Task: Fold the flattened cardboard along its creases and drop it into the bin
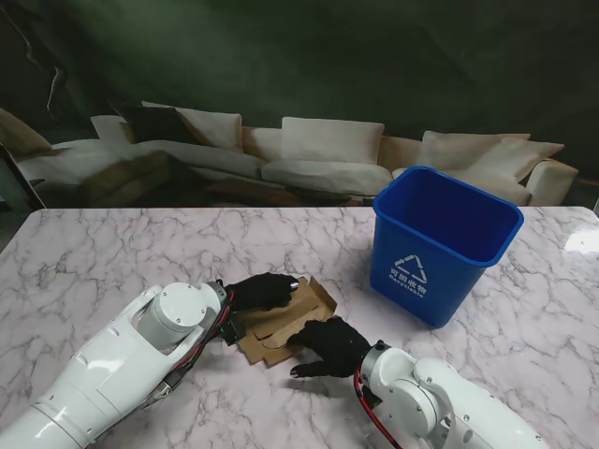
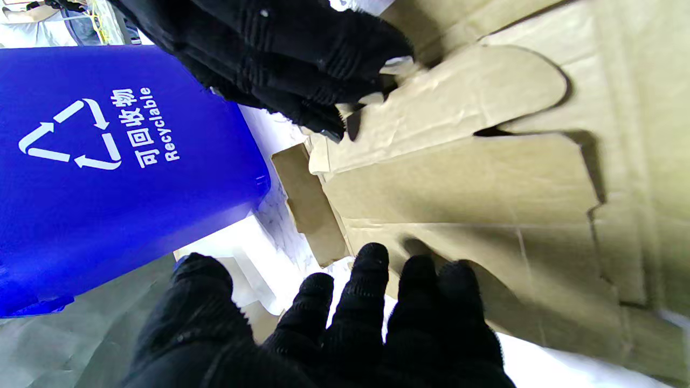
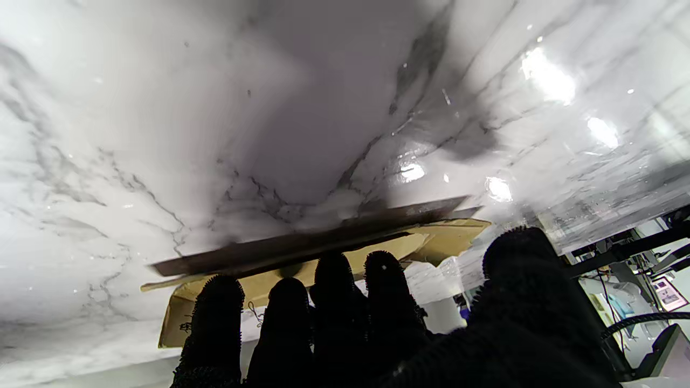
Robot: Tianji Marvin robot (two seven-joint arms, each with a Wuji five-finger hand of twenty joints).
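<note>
Between both spread hands (image 1: 262, 291) (image 1: 329, 343), creased brown cardboard (image 1: 281, 327) lies unfolded.

Words on the blue bin

The bin (image 1: 440, 245) has a white sign on its side: three arrows that chase each other in a triangle. Next to the arrows, the left wrist view shows white Chinese words, 可回收物, and the English word "Recyclable" on the bin (image 2: 108, 178). In the stand view the writing is too small to read. Nothing else has words.
</note>
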